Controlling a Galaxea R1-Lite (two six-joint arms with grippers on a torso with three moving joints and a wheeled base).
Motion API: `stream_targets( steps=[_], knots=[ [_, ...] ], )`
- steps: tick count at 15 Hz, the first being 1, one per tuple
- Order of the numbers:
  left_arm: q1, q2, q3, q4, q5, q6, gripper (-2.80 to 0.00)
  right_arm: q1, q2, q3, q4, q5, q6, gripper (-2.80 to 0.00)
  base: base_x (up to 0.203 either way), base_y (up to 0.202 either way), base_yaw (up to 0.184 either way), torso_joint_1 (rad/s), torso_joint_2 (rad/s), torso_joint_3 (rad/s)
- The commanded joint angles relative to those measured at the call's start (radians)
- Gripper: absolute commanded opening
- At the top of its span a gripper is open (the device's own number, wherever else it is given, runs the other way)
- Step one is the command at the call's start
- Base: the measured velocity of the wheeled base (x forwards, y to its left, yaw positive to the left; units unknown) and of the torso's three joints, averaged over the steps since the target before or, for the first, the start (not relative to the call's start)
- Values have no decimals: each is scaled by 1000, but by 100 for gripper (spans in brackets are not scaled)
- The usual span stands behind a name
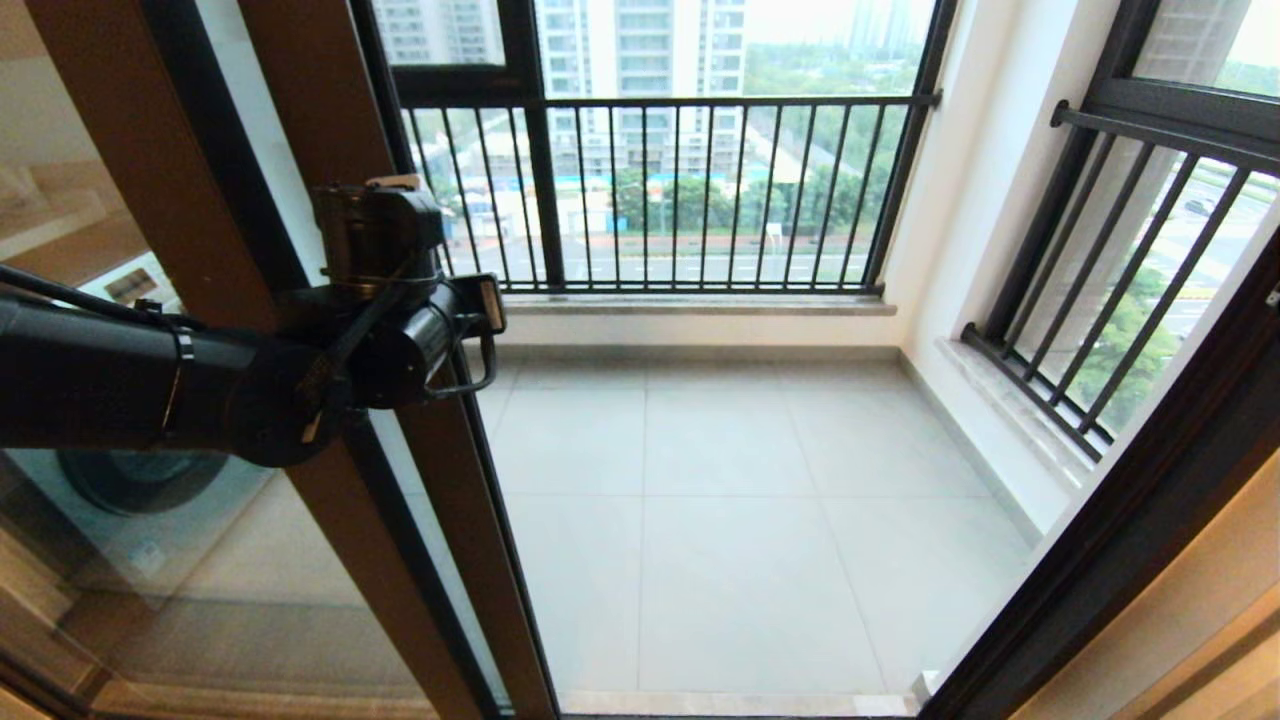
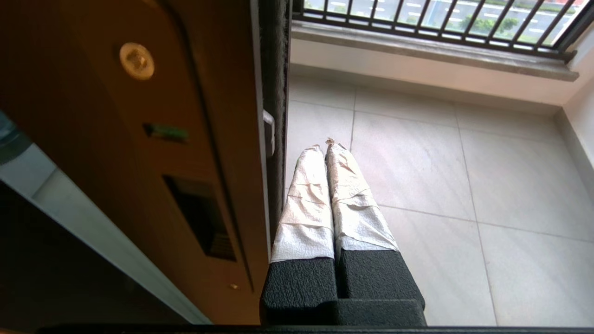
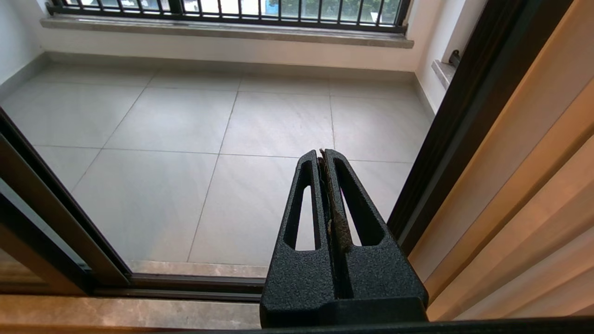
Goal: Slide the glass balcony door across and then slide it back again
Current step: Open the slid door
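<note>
The glass balcony door stands slid to the left, and its brown stile [image 1: 470, 560] borders the open doorway. In the left wrist view the stile [image 2: 139, 139] shows a dark recessed handle slot [image 2: 199, 218] and a round screw cap. My left gripper [image 2: 325, 146] is shut, with nothing between its paper-wrapped fingers [image 2: 306, 204]. It lies alongside the door's dark edge seal [image 2: 276, 93], just on the doorway side. My left arm [image 1: 390, 330] reaches across the stile at mid height. My right gripper [image 3: 321, 155] is shut and empty, low near the right jamb, and out of the head view.
The doorway opens onto a grey tiled balcony floor [image 1: 740, 520] with a black railing [image 1: 700, 190] at the far side. A dark door jamb [image 3: 464, 116] stands on the right. The floor track [image 3: 185, 283] runs along the threshold. A white washing machine [image 1: 140, 500] shows through the left glass.
</note>
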Motion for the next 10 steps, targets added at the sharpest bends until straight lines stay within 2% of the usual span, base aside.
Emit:
stream_targets(
  steps=[1,10],
  knots=[
    [10,-4,6,-3,2,-1,-280,0,2,0,0,1,-1,-280,0,0,0,0,0,0],
    [68,17,1,-3,0,-1,-280,0,2,0,0,1,-1,-280,0,0,0,0,0,0]
  ],
)
